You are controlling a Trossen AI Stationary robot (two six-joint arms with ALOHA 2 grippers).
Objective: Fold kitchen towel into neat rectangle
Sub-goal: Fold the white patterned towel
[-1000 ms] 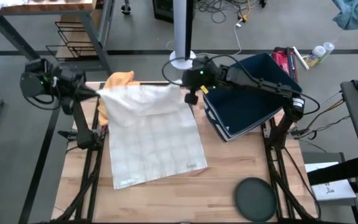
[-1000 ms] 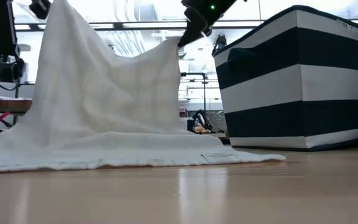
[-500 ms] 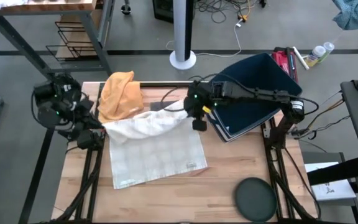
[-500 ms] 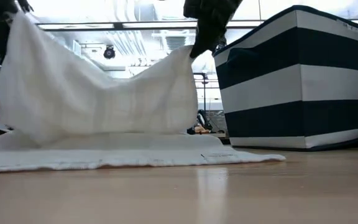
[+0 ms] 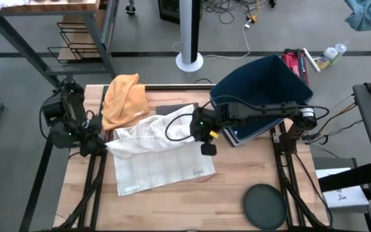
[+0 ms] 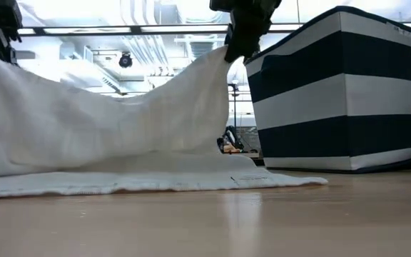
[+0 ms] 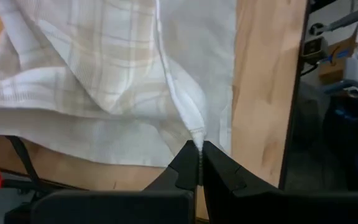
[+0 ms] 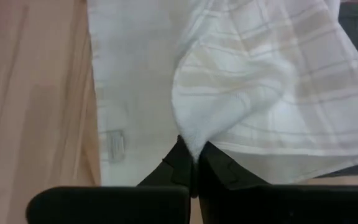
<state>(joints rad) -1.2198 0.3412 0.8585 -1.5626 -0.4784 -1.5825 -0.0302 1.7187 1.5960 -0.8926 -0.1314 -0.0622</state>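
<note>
The left gripper [image 7: 199, 163] is clamped on one corner of the towel [image 5: 163, 149], its jaws pressed together with the hem pinched between them. The right gripper [image 8: 191, 163] grips the opposite far corner the same way, jaws closed on a bunched fold of cloth.

Compared with half a second ago, both grippers have come toward the near side of the table [image 5: 224, 193] and lower: in the high view the left gripper [image 5: 102, 138] now sits over the towel's left edge and the right gripper [image 5: 201, 132] over its right edge, and the lifted far half drapes further over the flat near half. A second ago the cloth was raised high and stretched wide; in the low view it now sags in a shallow curve between the two held corners.

Beside the right arm stands a bin [image 5: 263, 96], dark inside, with navy and white stripes on its fabric wall [image 6: 341, 93]; what it holds cannot be seen.

The towel is white woven cotton with faint beige check lines and a small label near its right near corner. An orange cloth [image 5: 124, 96] lies crumpled beyond it, and a dark round disc [image 5: 265, 205] sits on the wooden tabletop.
</note>
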